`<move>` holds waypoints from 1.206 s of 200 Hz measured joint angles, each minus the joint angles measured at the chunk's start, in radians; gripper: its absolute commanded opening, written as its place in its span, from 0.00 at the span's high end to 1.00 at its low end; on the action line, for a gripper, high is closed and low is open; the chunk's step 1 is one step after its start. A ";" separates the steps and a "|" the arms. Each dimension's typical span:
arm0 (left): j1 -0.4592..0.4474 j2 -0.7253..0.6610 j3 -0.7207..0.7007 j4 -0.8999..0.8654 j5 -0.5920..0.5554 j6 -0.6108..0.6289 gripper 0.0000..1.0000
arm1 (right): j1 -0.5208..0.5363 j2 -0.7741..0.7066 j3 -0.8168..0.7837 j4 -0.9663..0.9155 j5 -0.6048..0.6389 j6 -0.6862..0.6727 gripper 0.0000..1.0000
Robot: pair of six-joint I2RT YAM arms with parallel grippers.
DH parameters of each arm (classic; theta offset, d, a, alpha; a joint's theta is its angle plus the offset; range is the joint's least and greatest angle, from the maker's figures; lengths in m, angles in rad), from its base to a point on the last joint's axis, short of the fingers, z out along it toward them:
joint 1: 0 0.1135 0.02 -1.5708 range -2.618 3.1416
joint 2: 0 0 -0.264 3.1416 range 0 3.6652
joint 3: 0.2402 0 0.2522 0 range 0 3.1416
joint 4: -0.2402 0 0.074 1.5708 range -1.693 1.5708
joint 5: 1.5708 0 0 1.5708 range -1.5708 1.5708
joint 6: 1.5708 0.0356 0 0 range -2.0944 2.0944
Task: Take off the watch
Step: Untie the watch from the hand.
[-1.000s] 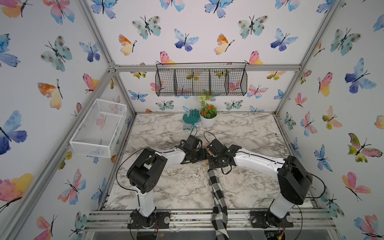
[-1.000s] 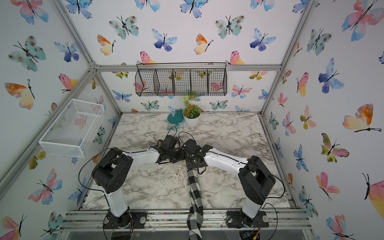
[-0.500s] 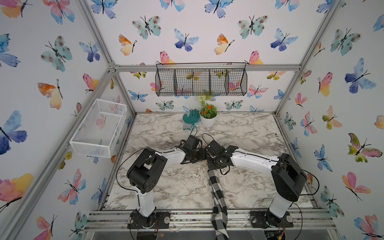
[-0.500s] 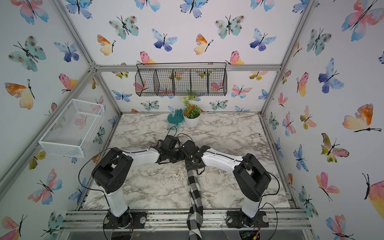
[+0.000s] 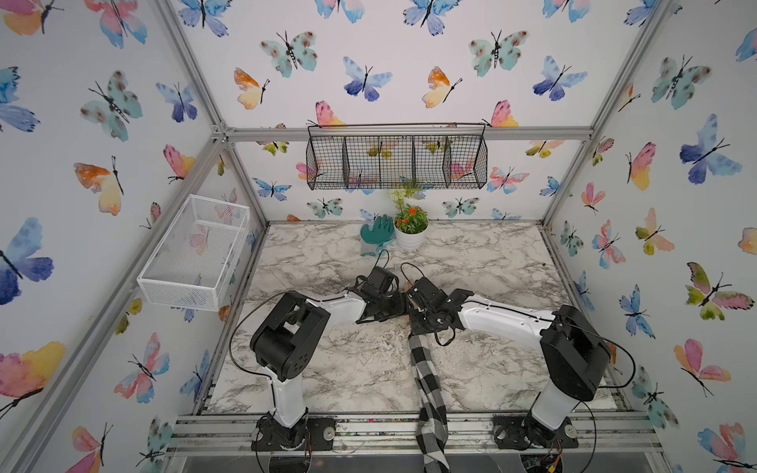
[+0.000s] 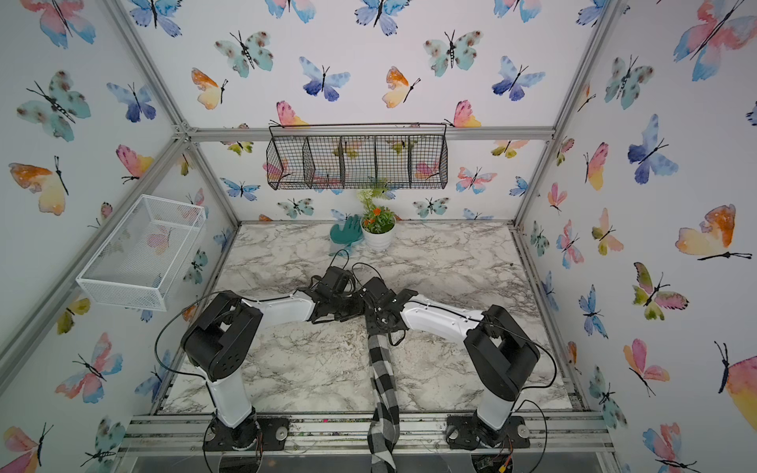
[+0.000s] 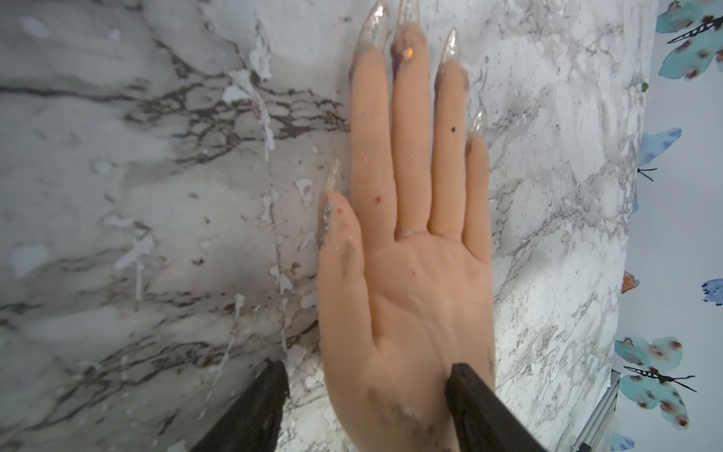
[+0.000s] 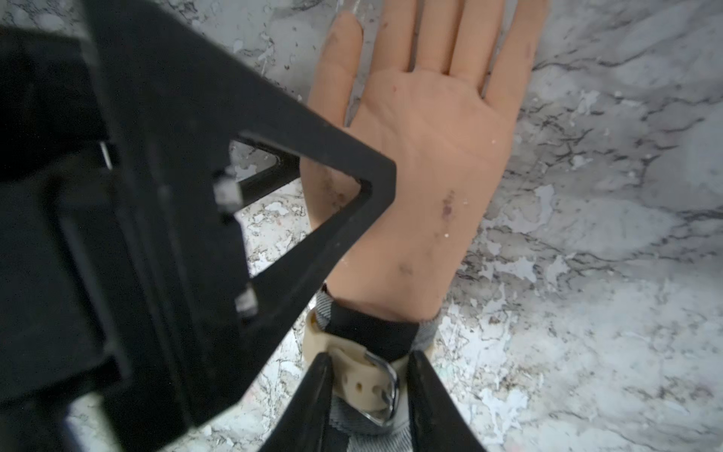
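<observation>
Lab test cell: butterfly-papered aluminium frame (image 5: pixel 532 133)

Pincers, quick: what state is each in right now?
Left pincer: open, astride the base of the mannequin hand.
Right pincer: flanking the watch strap; gripped or not cannot be told.

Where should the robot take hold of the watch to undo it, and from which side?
Grip the watch by its beige strap, beside the silver buckle. The mannequin hand lies palm up, so the buckle faces upward on the wrist. Probably come from above with jaws across the strap's width, as the right gripper straddles it; the case is not visible.
</observation>
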 measured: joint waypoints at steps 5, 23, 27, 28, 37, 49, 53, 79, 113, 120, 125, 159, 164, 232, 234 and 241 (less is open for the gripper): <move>0.000 0.000 0.000 0.000 0.000 0.000 0.32 | 0.000 0.000 -0.001 0.002 0.000 0.001 0.70; 0.000 0.000 0.000 0.000 0.000 0.000 0.32 | -0.002 -0.004 -0.005 0.006 0.000 0.008 0.72; 0.000 0.000 0.000 0.000 0.000 0.000 0.32 | -0.002 -0.006 -0.007 0.007 0.000 0.008 0.72; 0.000 0.000 0.000 0.000 0.000 0.000 0.32 | -0.002 -0.006 -0.007 0.007 0.000 0.009 0.72; 0.000 0.000 0.000 0.000 0.000 0.000 0.32 | -0.002 -0.010 -0.012 0.010 0.003 0.016 0.71; 0.000 0.000 0.000 0.000 0.000 0.000 0.32 | -0.003 -0.014 -0.016 0.010 0.008 0.027 0.66; 0.000 0.000 0.000 0.001 0.000 0.000 0.32 | -0.003 -0.014 -0.016 0.009 0.012 0.030 0.64; 0.000 0.000 0.000 0.001 0.001 0.000 0.32 | -0.003 -0.017 -0.020 -0.004 0.049 0.056 0.55; -0.005 0.001 0.000 0.006 0.001 0.000 0.32 | -0.004 -0.018 -0.011 -0.032 0.087 0.056 0.62; -0.006 0.001 0.000 0.008 0.000 0.000 0.33 | -0.004 -0.019 -0.010 -0.036 0.090 0.056 0.65; -0.007 0.001 0.000 0.010 0.001 -0.001 0.32 | -0.004 -0.022 -0.010 -0.039 0.093 0.057 0.67; -0.007 0.001 0.000 0.015 0.000 -0.002 0.33 | -0.006 -0.041 -0.010 -0.064 0.113 0.045 0.80; -0.007 0.001 0.000 0.014 0.000 -0.002 0.33 | -0.008 -0.041 -0.010 -0.069 0.115 0.044 0.81; -0.006 0.002 0.000 0.006 0.000 -0.002 0.33 | -0.020 -0.055 -0.008 -0.122 0.142 0.035 0.59; -0.006 0.002 0.000 0.006 0.000 -0.002 0.33 | -0.020 -0.058 -0.007 -0.121 0.139 0.035 0.58; -0.006 0.002 0.000 0.006 0.000 -0.002 0.33 | -0.021 -0.064 -0.003 -0.121 0.127 0.032 0.58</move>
